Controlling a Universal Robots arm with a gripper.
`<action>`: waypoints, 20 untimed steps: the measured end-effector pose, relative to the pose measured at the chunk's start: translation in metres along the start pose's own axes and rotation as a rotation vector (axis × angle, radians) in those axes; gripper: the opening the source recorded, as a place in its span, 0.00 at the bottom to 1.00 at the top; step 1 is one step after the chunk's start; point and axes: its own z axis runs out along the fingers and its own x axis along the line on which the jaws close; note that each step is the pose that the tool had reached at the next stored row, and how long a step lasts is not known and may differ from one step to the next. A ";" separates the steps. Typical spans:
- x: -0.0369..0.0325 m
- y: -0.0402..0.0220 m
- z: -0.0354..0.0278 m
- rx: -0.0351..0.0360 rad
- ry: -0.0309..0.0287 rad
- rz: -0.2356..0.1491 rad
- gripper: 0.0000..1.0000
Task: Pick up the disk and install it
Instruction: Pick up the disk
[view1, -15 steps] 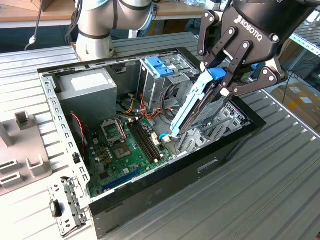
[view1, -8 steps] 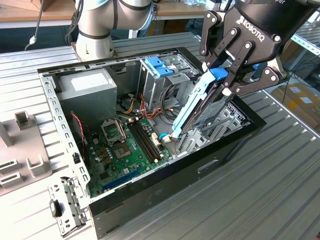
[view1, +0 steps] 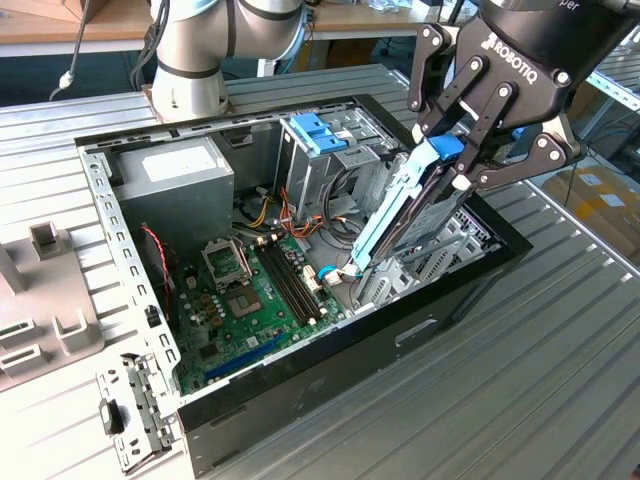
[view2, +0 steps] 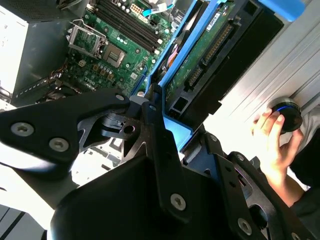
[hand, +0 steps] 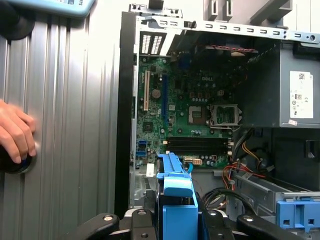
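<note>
The disk (view1: 410, 215), a dark flat drive with blue side rails, hangs tilted on edge. Its lower end dips into the open computer case (view1: 330, 350) at the exterior view's right. My gripper (view1: 455, 165) is shut on the disk's upper end, its black fingers clamping the blue rail. In the second wrist view the disk (view2: 210, 55) shows its green circuit board and connectors just beyond the gripper (view2: 170, 130). In the first wrist view the blue rail of the disk (hand: 176, 200) stands between the gripper's (hand: 177, 222) fingers, above the case's inside.
Inside the case are a green motherboard (view1: 250, 290), a grey power supply (view1: 180, 175) and a drive cage with a light-blue latch (view1: 318, 135). A person's hand (view2: 272, 145) rests on a black knob (view2: 286, 116) on the ribbed table. A metal bracket (view1: 135, 410) lies by the case's corner.
</note>
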 end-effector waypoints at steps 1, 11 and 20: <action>0.0001 -0.0012 0.0001 0.0000 0.0003 0.000 0.37; 0.0002 -0.0095 -0.0001 0.0000 0.0014 0.000 0.37; 0.0002 -0.0144 -0.0022 -0.0002 0.0015 -0.001 0.37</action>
